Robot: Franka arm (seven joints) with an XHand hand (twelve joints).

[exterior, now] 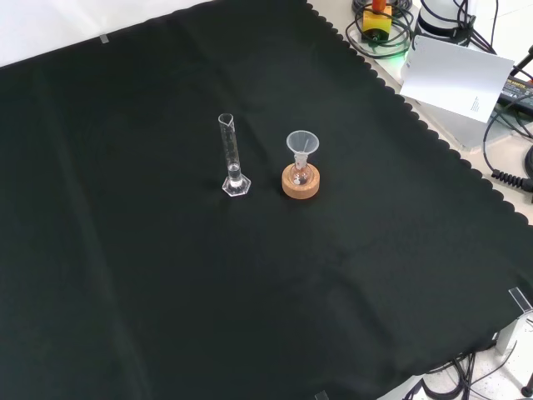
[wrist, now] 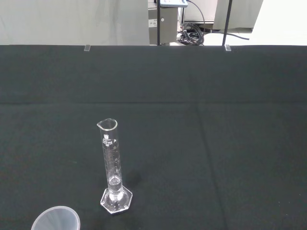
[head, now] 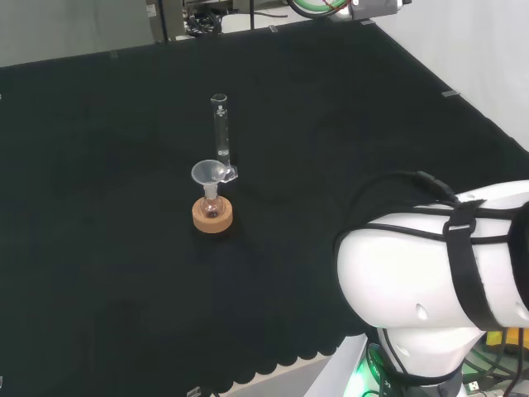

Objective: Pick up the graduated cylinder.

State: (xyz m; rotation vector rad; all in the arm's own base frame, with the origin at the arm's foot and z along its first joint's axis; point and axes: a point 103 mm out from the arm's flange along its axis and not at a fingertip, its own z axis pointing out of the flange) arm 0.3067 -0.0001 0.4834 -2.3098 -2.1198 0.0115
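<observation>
Hand: fingers can't be made out, state unknown.
Graduated cylinder (wrist: 112, 165): upright on the black cloth (exterior: 125, 250) — ahead of the wrist, untouched.
Risk: tall and narrow; a sideways nudge could tip it.
Neighbour: funnel (wrist: 56, 220) just beside — could be knocked.

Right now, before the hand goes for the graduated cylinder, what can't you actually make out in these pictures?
- Graduated cylinder: what liquid it holds; a level shows low in the clear glass, but no view tells what it is.
- Funnel: in the wrist view the picture's edge cuts it off, so just its rim shows.
- Small flask on the cork ring: too small in the front view to tell what it holds.
- Head view: the funnel overlaps the cylinder's base.
</observation>
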